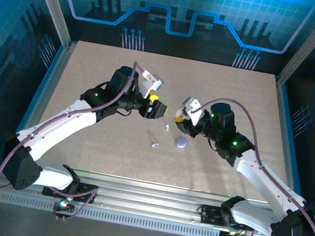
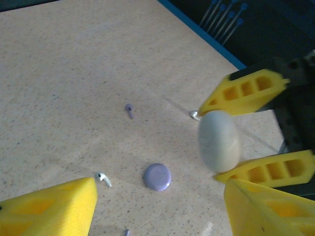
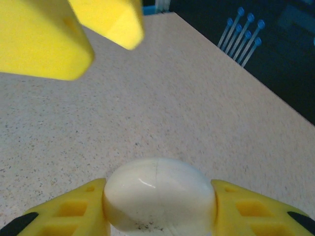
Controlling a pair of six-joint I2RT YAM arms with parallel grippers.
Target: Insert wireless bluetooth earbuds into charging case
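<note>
Left wrist: no earbuds (image 2: 103, 178) in yet.
My right pincer (image 3: 158, 206) clamps the charging case (image 2: 219, 140); left pincer (image 1: 159, 110) gapes empty.

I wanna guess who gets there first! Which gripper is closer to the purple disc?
Right. The right gripper, holding a white case piece, hovers just beyond the purple disc. The left gripper is farther off, beyond it and to the left.
</note>
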